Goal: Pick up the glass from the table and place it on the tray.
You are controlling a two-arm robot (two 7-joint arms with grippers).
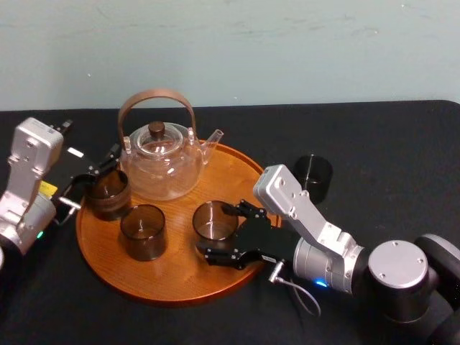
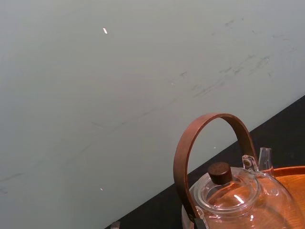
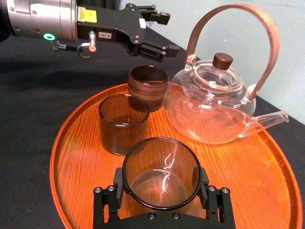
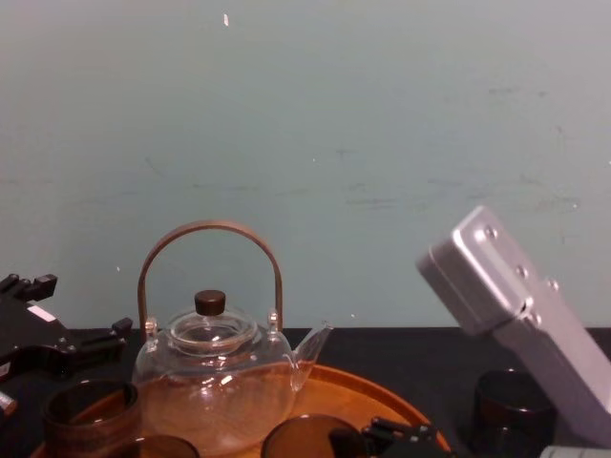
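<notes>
Counter: black, carrying the tray and 1 loose dark glass.
Tray: round, orange-brown wood with a low rim, lying flat in front of the robot.
Teapot: clear glass with a bent wooden handle and a dark knob, upright on the far left part of the tray, spout toward the right.
Gripped glass: smoky and upright, with its base just above the tray's right part.
Right tool: reaching in over the tray's right rim, its 2 black fingers closed against opposite sides of the gripped glass.
Middle glass: upright on the tray, just left of the gripped glass and apart from it.
Left glass: browner, upright at the tray's left edge, beside the teapot.
Left tool: at the tray's left rim, just above and behind the left glass, fingers spread and holding nothing.
Dark glass: upright on the counter, just right of the tray.
</notes>
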